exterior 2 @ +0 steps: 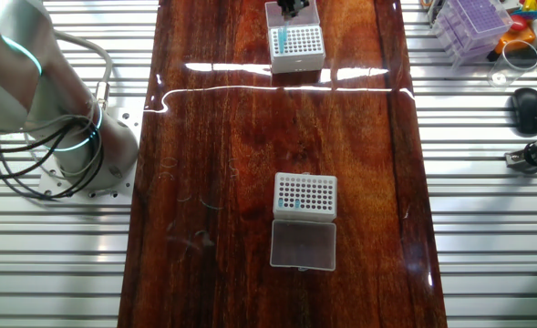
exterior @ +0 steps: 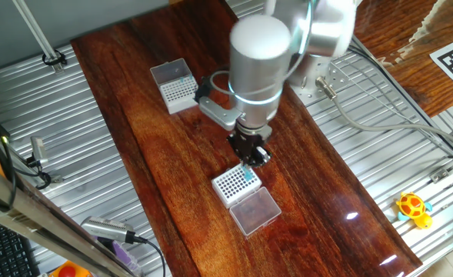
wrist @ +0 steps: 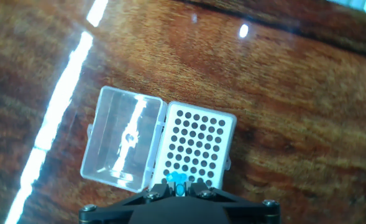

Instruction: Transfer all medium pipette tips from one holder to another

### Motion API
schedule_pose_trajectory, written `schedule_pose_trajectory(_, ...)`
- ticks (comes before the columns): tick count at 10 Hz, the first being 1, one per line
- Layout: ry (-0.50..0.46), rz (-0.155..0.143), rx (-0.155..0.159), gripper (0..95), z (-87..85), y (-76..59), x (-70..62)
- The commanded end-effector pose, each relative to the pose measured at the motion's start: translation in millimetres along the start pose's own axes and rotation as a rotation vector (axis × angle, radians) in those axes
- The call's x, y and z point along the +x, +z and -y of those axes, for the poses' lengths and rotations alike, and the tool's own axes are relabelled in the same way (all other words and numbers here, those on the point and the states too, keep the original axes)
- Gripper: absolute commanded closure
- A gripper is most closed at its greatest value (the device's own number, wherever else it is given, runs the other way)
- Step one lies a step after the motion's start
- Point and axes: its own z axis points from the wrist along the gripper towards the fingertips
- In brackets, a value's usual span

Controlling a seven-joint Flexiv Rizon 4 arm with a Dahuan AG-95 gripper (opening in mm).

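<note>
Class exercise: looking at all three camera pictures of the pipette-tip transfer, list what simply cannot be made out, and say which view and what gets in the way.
- Gripper jaws: in one fixed view the top edge crops them; the hand view's bottom edge cuts them off, so grip on the teal tip is unclear.
- Tip count in the far rack: too small in both fixed views.
- Rack under the gripper: in the same fixed view, cut by the top edge.

Arm [exterior: 258, 58]: smooth silver-white cylindrical links with rounded caps, a thin cyan light ring at the joints. Base [exterior 2: 63, 137] same silver, cyan ring too, black cables looped beside it. Grey bracket at the wrist. Gripper [exterior: 249, 151] black; fingers [wrist: 198, 191] black (four screws visible on the gripper body, hand view).
</note>
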Motion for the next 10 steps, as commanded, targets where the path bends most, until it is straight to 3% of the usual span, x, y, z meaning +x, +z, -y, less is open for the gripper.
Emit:
schedule_pose_trajectory(1, 0.016, 0.010, 0.009, 95.0, -0.6, 10.3, -2.4)
schedule_pose_trajectory(10, -0.010, 0.012, 0.006, 95.0, 14.0, 5.7, -1.7)
